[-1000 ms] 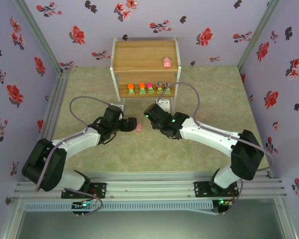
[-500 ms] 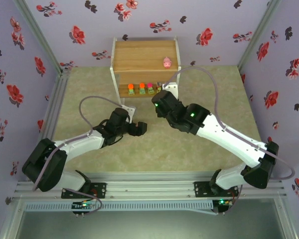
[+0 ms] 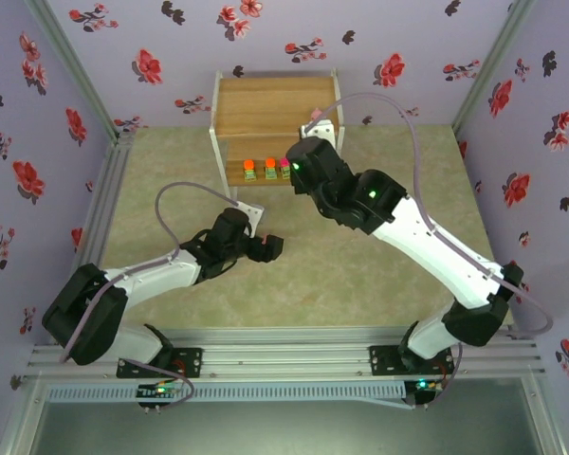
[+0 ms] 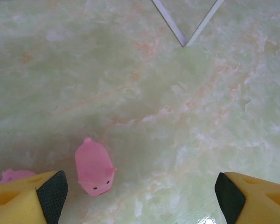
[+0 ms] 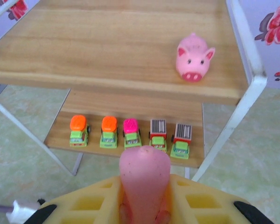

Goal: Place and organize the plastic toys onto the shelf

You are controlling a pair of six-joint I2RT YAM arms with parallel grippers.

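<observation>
My right gripper (image 5: 144, 207) is shut on a pink pig toy (image 5: 144, 177), held in front of the wooden shelf (image 5: 107, 46). Another pink pig (image 5: 194, 59) stands on the top tier at the right. On the lower tier, several green-based trucks stand in a row, from an orange-topped one (image 5: 78, 130) to a grey-topped one (image 5: 181, 139). In the top view the right gripper (image 3: 318, 123) hangs by the shelf's (image 3: 266, 104) right front. My left gripper (image 4: 140, 191) is open low over the floor, with one pink pig (image 4: 94, 167) between its fingers and a second (image 4: 16, 176) half hidden behind the left finger.
The shelf's white legs (image 5: 233, 126) stand on the green marbled floor (image 4: 177, 93). Floral walls close the cell at the back and sides. The left gripper (image 3: 270, 248) hovers over open floor in front of the shelf.
The right arm has risen and swung back toward the shelf, carrying its pig. The left gripper has slid a little right and forward over the pigs on the floor.
</observation>
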